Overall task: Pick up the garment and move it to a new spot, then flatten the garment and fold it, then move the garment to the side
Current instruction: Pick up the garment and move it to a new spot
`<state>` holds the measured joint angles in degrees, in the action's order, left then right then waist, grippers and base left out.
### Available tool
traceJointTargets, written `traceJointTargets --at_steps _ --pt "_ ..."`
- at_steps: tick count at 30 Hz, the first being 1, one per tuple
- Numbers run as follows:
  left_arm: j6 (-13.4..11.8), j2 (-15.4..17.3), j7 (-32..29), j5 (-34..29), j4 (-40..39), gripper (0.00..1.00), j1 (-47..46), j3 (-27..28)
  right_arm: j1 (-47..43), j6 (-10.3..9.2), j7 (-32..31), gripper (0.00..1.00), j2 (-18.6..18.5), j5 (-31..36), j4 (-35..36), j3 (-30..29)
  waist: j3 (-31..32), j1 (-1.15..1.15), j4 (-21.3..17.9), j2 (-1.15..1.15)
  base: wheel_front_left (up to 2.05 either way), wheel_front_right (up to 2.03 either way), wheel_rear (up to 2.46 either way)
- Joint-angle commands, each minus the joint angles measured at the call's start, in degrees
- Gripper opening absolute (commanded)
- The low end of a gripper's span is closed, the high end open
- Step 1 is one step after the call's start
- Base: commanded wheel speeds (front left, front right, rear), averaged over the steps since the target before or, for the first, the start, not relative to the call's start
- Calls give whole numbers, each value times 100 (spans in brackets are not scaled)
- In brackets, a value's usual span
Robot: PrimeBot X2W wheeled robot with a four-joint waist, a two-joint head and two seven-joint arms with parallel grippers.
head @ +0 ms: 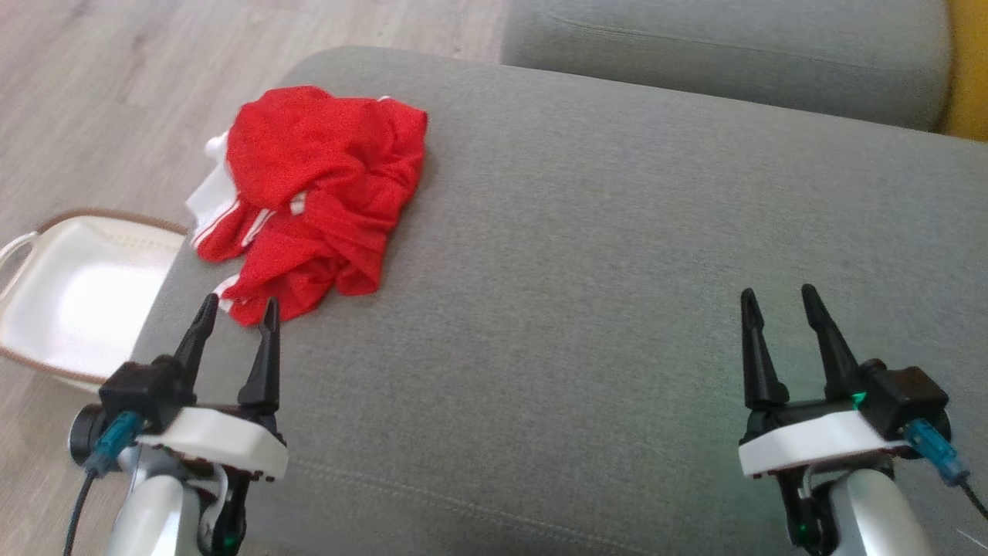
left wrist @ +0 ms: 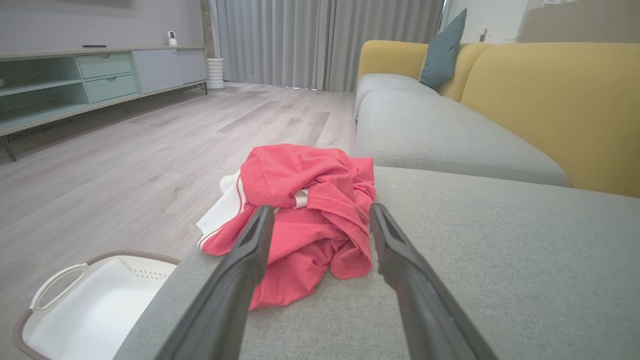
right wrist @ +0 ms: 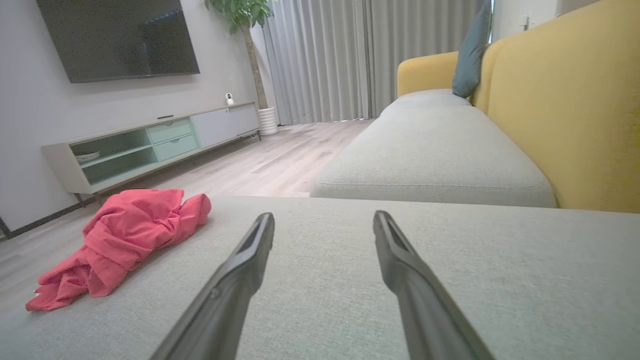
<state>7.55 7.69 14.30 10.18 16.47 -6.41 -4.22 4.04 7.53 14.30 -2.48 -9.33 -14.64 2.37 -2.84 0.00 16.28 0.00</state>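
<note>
The garment (head: pixel 309 193) is red with white stripes and white trim. It lies crumpled in a heap at the left edge of the grey sofa cushion (head: pixel 617 270), partly overhanging it. My left gripper (head: pixel 238 306) hovers open just short of the heap's near edge, nothing between its fingers. In the left wrist view the garment (left wrist: pixel 305 215) sits straight ahead between the two dark fingers (left wrist: pixel 240 280). My right gripper (head: pixel 774 293) stands open over bare cushion at the lower right, far from the cloth. From the right wrist view the garment (right wrist: pixel 125 240) lies off to the left.
A white basket (head: pixel 77 293) with a brown rim stands on the wooden floor left of the cushion, below the garment. A second grey cushion (head: pixel 725 54) and the yellow sofa back (left wrist: pixel 550 100) lie beyond. A TV cabinet (right wrist: pixel 150 145) lines the far wall.
</note>
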Motion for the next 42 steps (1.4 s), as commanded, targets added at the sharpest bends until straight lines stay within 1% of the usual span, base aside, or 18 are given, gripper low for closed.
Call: traceJointTargets --at_steps 1,9,25,34,39,42 --pt "-9 86 70 -18 -163 100 -310 255 207 -4 70 100 -40 14 213 192 2 0 137 0 0 0 0" --pt "-8 75 70 -27 -158 100 -292 324 223 -4 62 100 -40 63 259 296 1 0 314 0 0 0 0" --pt "-7 34 70 -30 -156 100 -348 375 221 -4 -60 100 -40 149 409 273 -85 0 296 0 0 0 0" --pt "-7 88 70 50 -66 100 -757 233 377 -4 -155 100 -40 240 514 314 -469 0 172 0 0 0 0" --pt "-7 192 70 322 225 100 -1319 92 530 -4 -274 100 -40 351 624 302 -858 0 49 0 0 0 0" --pt "-7 324 70 489 504 100 -1776 -79 607 -4 -374 100 -40 453 739 278 -1127 0 -1 0 0 0 0"
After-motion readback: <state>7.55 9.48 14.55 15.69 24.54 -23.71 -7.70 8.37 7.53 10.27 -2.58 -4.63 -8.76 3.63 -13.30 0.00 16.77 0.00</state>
